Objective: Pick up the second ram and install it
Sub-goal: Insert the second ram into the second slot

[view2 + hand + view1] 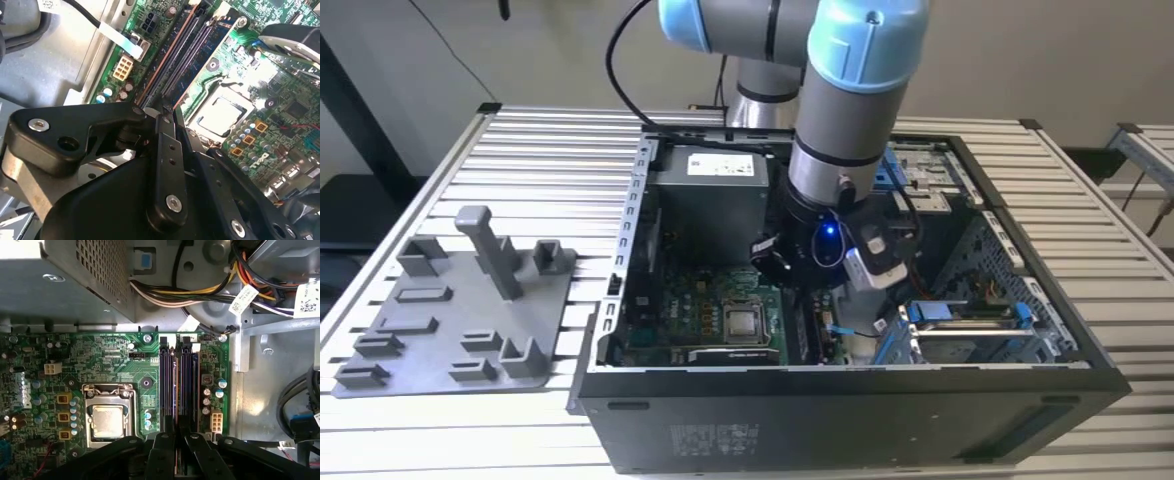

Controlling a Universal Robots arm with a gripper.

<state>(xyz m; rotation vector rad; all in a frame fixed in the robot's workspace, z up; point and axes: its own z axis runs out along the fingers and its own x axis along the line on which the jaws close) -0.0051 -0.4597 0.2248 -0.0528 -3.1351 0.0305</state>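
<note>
Slatted table (547,150) w/ open PC case (854,420) + grey fixture plate (440,320)

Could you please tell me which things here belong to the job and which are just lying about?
Job: gripper, memory slots, motherboard, open computer case.
Lying about: grey fixture plate, power supply, cable bundle, processor.

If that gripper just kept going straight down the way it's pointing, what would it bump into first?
Probably the memory slots on the green motherboard. In both wrist views the gripper hangs right over the slots, beside the processor socket. How much gap remains is hard to judge.
</note>
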